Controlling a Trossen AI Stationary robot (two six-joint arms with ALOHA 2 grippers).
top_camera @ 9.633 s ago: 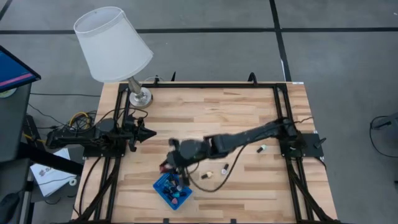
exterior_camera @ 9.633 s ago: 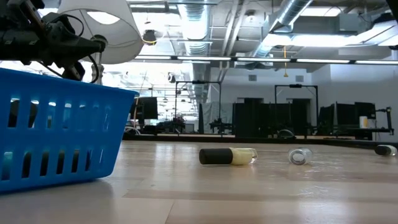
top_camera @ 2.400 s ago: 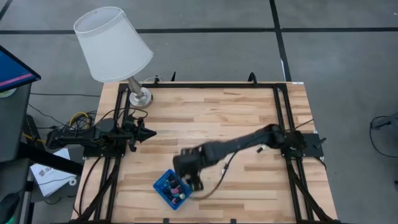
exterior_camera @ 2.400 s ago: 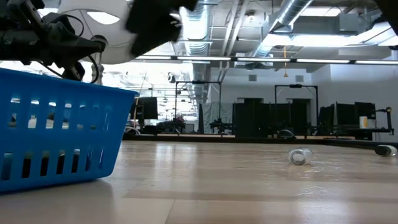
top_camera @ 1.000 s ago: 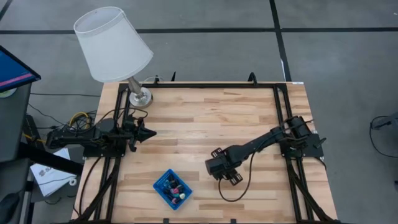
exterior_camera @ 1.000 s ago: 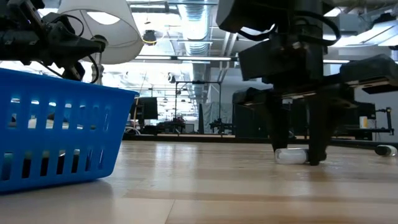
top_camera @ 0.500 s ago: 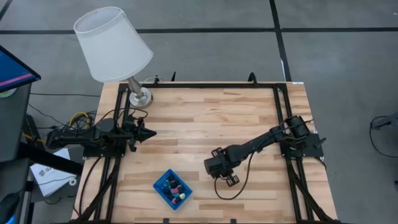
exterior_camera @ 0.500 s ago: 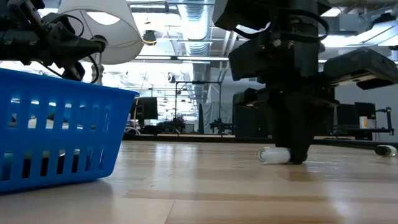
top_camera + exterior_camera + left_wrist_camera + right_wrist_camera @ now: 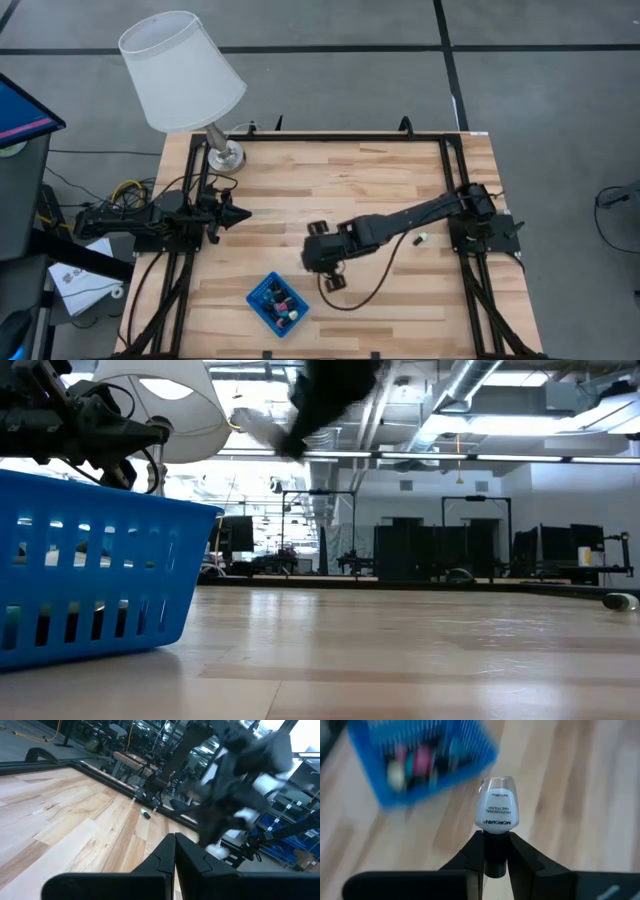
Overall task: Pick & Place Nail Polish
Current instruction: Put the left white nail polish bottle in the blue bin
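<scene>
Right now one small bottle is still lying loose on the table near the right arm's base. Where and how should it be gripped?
The loose bottle lies on its side on bare wood. I would come straight down and close across its narrow width. The right gripper is shut on the white bottle by its dark cap, bound for the blue basket, so it is busy. The left gripper waits shut.

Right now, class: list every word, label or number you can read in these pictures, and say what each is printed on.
"MOROVAN" and "PROFESSIONAL NAIL POLISH": on the clear nail polish bottle held by its cap in the right gripper.
Smaller print above these: too small to read.
Nothing else is legible.
</scene>
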